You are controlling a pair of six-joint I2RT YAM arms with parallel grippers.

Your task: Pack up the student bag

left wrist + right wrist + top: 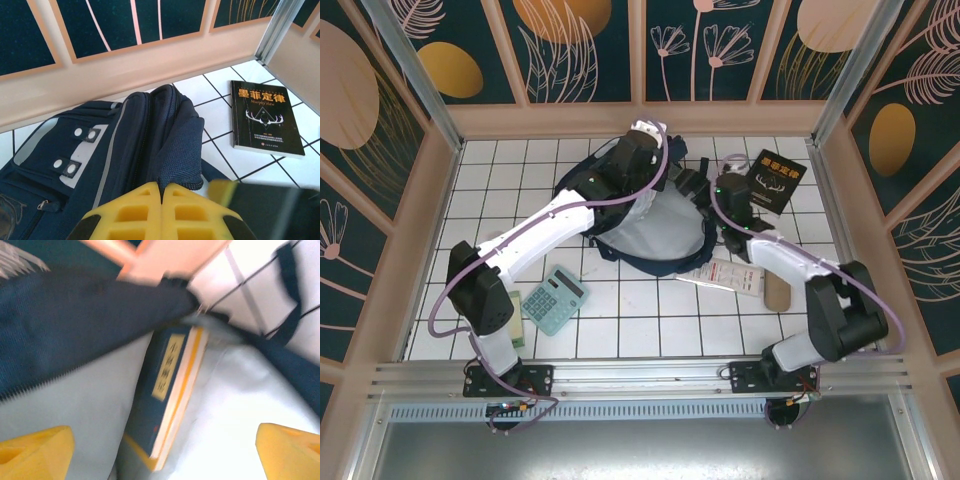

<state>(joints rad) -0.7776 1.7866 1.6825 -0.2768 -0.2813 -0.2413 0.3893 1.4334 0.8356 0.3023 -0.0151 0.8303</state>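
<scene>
Your student bag (655,235) lies on the white-tiled bench (620,335), close to the far wall, with its mouth gaping and the light grey lining showing.

Your left gripper (161,187) sits at the bag's far rim. Its yellow fingers (135,210) are pressed together with only a thin seam between them. The bag's navy mesh panel rises right at the tips, but you cannot tell whether a fold of it is pinched there.

Your right gripper (162,450) hangs over the bag's opening with its fingers spread wide apart and nothing between them. Below it, inside the bag, a blue book (162,390) with a yellow-edged cover and a pale label stands on its edge against the lining. That view is blurred, so the label cannot be read.

To the right of the bag, a black book (777,181) with orange lettering lies flat on the tiles. A teal calculator (556,298) lies at the bag's near left, beside the left arm. A flat white pack (735,275) lies at the bag's near right, under the right arm.
</scene>
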